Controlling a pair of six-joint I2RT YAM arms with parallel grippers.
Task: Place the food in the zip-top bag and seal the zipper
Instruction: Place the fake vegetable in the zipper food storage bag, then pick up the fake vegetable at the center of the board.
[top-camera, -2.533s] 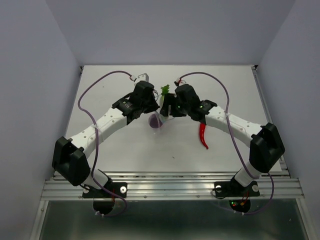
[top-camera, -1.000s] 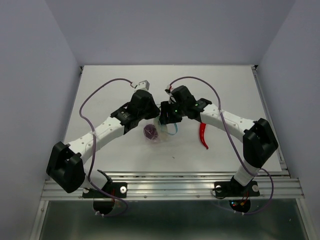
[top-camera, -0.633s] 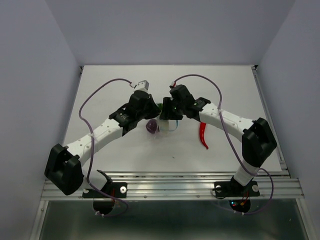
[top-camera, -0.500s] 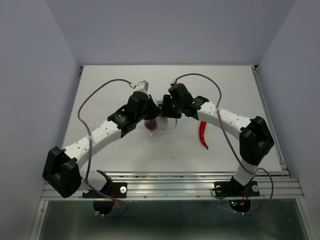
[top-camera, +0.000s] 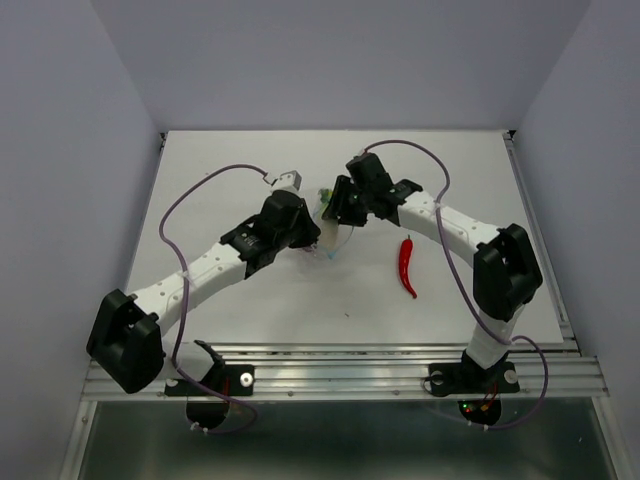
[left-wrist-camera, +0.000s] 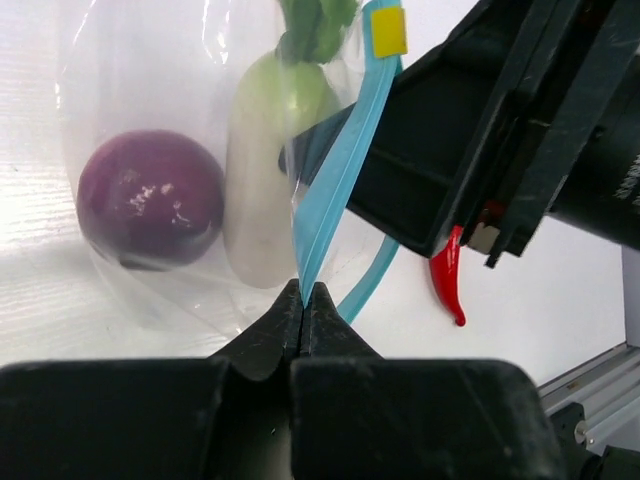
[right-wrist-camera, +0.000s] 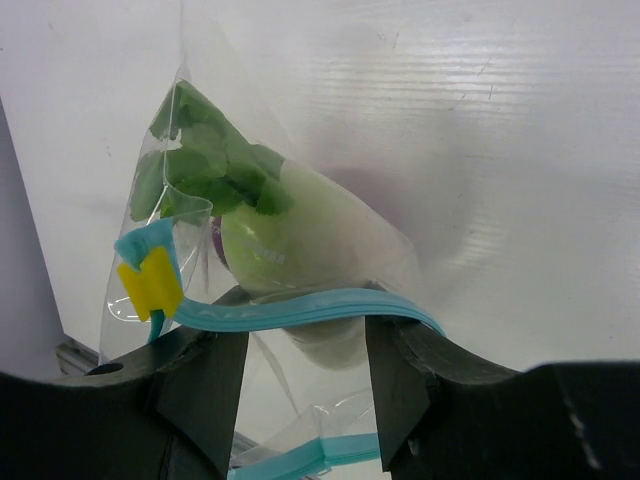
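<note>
Left gripper: my left gripper (left-wrist-camera: 303, 300) is clamped tight on one end of the zipper (left-wrist-camera: 335, 175), with the blue strip squeezed between the fingertips.
Right gripper: my right gripper (right-wrist-camera: 305, 335) has its jaws about half open. The zipper runs across the gap, and I can't tell if it touches either finger.
Bag: the zip-top bag (right-wrist-camera: 300, 130) sits between my two grippers, around the middle of the desk (top-camera: 230, 170).
Food inside: the radish (left-wrist-camera: 268, 170) and onion (left-wrist-camera: 150, 198) are in the bag, right next to each other.
Food outside: the chili pepper (top-camera: 405, 265) lies on the desk off to my right, apart from the bag.
Left wrist only: a clear look at the whole onion, plus the chili's tip poking out past the right gripper's black body.
Right wrist only: the radish leaves (right-wrist-camera: 200, 165) are pushed up into a bag corner, and a yellow slider (right-wrist-camera: 150, 283) sits at the zipper's end.
Top only: my wrists hide most of the bag, but the chili shows full length.
Room: there's open desk to my left, at the far side and along the near edge, with walls on both sides.
Textures: the bag is thin, shiny and creased, the onion is round and glossy, the radish is smooth and pale, and the chili is long and curved.
</note>
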